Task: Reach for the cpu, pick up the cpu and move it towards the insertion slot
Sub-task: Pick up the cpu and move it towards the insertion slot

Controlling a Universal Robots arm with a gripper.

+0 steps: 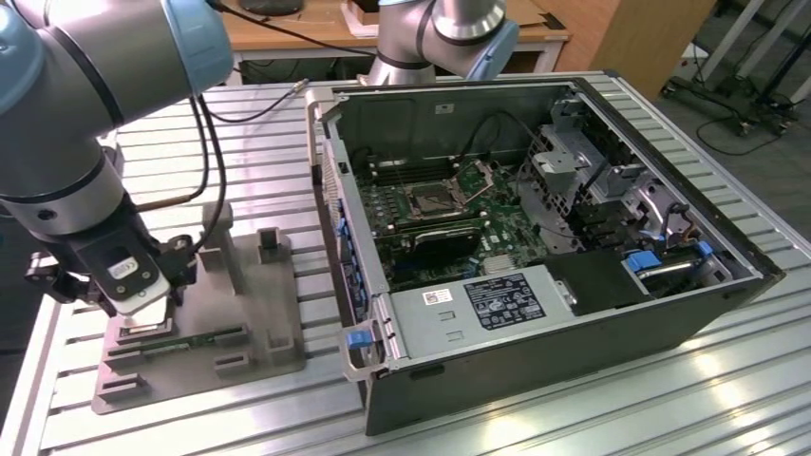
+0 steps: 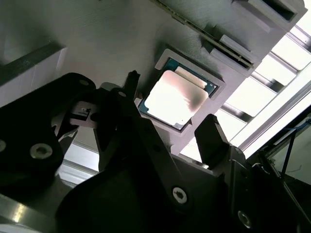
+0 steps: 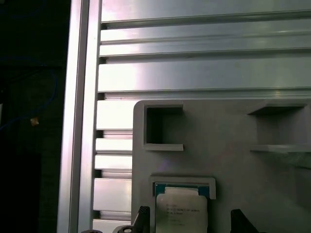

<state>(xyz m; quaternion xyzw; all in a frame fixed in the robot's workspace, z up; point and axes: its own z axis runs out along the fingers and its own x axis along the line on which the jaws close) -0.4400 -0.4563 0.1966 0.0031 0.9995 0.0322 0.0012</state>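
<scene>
Over the grey tray (image 1: 273, 313) at the exterior view's left, finds the tool (image 2: 171, 96) low and spread wide, holding nothing. Places the cpu (image 2: 175, 99) flat in its square tray recess, between the two dark fingers (image 2: 211, 138) in both wrist views, seemingly clear of each. Notes the insertion slot (image 1: 438, 199) well apart, inside the open computer case (image 1: 507, 380) on the slatted desk (image 1: 609, 408), with its metal bracket (image 1: 488, 171) raised. Judges the grasp not yet made. Flags a first hazard: uneven closure, one finger touching ahead of the other, pushing the chip against the recess wall and tipping or jamming it. Flags a second: too shallow a hold, catching only the thin rim, with slip of the smooth metal top on lifting. Flags a third: too deep a descent, driving fingertips into the tray and shifting it on the desk. Rates the green memory strip (image 1: 190, 339) just beside as a possible snag. Warns of contact with the case wall on any carry toward the socket.
</scene>
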